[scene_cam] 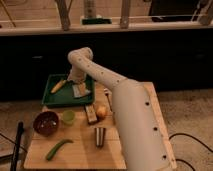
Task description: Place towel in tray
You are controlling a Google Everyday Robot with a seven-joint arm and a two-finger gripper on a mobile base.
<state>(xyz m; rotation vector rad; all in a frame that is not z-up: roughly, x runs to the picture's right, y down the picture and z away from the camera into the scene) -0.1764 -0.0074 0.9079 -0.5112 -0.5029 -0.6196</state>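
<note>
A green tray sits at the back left of the wooden table. A small pale towel lies in it, right of centre. My white arm reaches from the lower right up over the table and bends down into the tray. My gripper is just above the towel's back edge, mostly hidden by the wrist.
A yellow oblong item lies in the tray's left half. On the table are a dark red bowl, a green cup, a green pod, a brown bar, an orange fruit and a dark can.
</note>
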